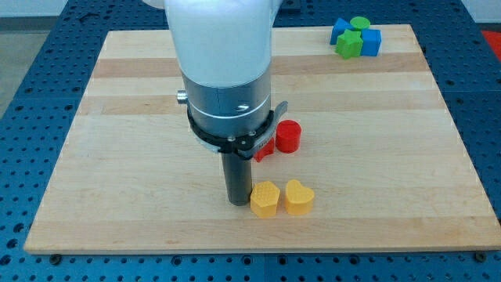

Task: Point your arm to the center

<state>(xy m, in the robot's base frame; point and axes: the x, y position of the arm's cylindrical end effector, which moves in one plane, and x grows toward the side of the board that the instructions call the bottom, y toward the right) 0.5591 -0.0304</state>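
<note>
Where visible, my tip beside yellow hexagon

My tip rests apparently toward the board's front edge, just left of the yellow blocks.

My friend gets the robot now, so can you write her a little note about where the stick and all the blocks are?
My tip rests on the wooden board, well below its middle, just left of the yellow hexagon block.
Beside that sits the yellow heart block.
The red cylinder and another red block, partly hidden by the arm, lie above the tip.
Two blue blocks and two green blocks cluster at the view's top right.
Not done yet: the tip is well below the center.
Left: a good way to go upward.
</note>
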